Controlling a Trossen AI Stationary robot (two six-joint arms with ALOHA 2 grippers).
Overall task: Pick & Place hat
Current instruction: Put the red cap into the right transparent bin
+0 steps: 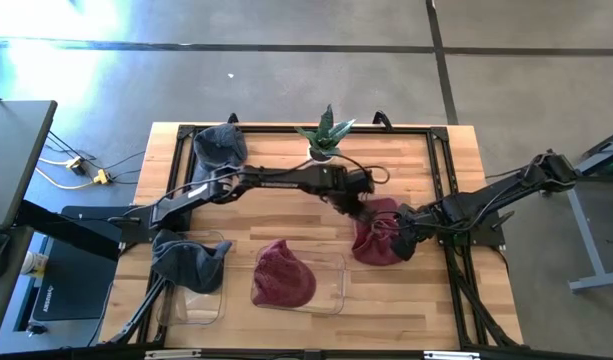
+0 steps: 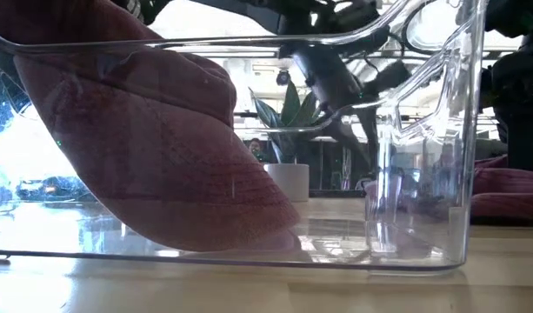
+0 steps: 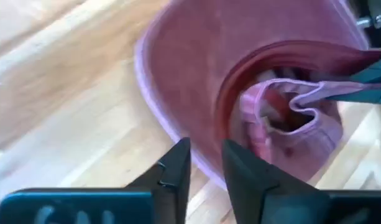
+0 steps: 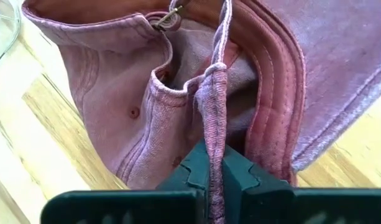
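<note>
On the table's right, my right gripper (image 4: 215, 180) pinches the hat (image 4: 178, 93); both my wrist views show that. Left gripper (image 3: 206, 165) hovers there, fingers narrow. Another hat (image 1: 283, 275) fills a bin (image 1: 336, 290).

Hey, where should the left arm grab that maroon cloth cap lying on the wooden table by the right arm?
Probably the brim edge of the maroon cloth cap, coming in from the table's middle. In the left wrist view the brim lies flat and thin on the wood, just ahead of the left gripper. The right gripper already pinches the cap's back band, so the opposite side looks free.
</note>
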